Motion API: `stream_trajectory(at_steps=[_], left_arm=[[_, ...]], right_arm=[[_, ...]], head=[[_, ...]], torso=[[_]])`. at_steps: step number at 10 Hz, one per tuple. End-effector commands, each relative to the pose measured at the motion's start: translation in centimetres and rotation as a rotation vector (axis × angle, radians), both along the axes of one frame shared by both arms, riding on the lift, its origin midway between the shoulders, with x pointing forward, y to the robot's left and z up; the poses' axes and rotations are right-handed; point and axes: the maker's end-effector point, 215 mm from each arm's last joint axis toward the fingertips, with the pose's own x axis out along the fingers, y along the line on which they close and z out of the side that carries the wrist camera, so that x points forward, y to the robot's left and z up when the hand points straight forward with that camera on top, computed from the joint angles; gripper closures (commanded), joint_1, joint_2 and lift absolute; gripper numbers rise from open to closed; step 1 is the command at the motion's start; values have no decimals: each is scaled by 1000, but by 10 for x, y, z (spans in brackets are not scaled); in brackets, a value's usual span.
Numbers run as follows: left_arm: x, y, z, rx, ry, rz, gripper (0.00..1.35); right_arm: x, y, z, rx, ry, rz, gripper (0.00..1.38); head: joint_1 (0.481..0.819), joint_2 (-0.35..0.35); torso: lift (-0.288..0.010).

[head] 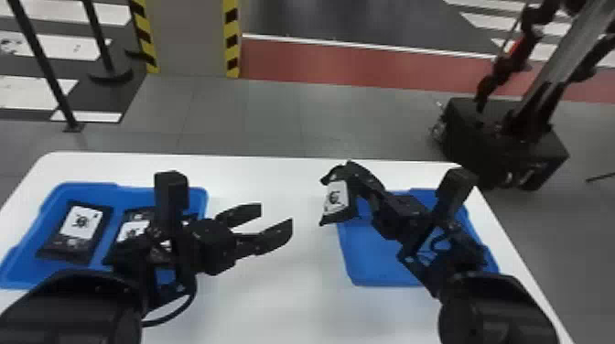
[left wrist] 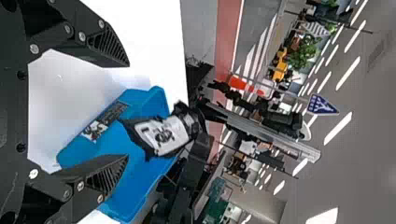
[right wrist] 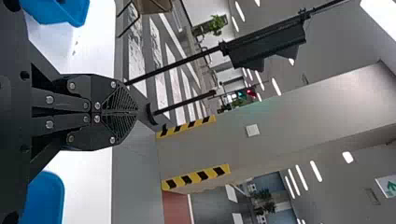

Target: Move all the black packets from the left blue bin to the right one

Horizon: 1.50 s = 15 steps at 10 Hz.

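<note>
In the head view, my right gripper is shut on a black packet with a white label, which hangs at the left edge of the right blue bin. The left wrist view shows that packet too. The right wrist view has the shut right gripper. My left gripper stands open above the table between the bins, its spread fingers bare in the left wrist view. The left blue bin holds black packets, one partly behind my left arm.
Along the right bin's side in the left wrist view is a dark strip with a white patch; I cannot tell whether it is a packet. White table surface lies between the bins. Beyond the table stands a black wheeled base.
</note>
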Motion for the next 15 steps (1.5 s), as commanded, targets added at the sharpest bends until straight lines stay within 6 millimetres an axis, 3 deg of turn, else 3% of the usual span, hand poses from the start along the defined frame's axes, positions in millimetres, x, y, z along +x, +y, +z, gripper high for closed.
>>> stream_trajectory(at_steps=[1,3,6,8,9,10,12,13,15], left_arm=[[0,16,-3,-12,-7,39,136],[-7,31,1,-63,-32,78,136],[-21,100,6,-39,-59,212,134],[-25,157,-6,25,-49,307,136],[-24,184,-14,72,-35,350,136],[-23,212,-24,125,-13,396,136],[-18,277,-40,247,40,521,156],[-16,294,-52,281,97,551,157],[0,299,-74,300,168,548,154]], right_arm=[[-2,-30,-1,-25,-8,-60,1280],[-12,-74,-12,-49,15,-147,1280],[-38,-95,-51,-79,124,-205,1223],[-54,-95,-58,-64,140,-224,73],[-59,-91,-46,-54,103,-221,21],[-62,-84,-42,-40,93,-205,167],[-64,-70,-36,-9,77,-163,309],[-64,-67,-31,-4,67,-152,325],[-65,-62,-26,4,57,-139,325]], head=[[695,-158],[695,-174],[695,-201],[695,-175],[695,-140],[695,-103],[695,-35],[695,21],[695,87]], torso=[[-110],[-110],[-110],[-110],[-110],[-110],[-110],[-110],[-110]])
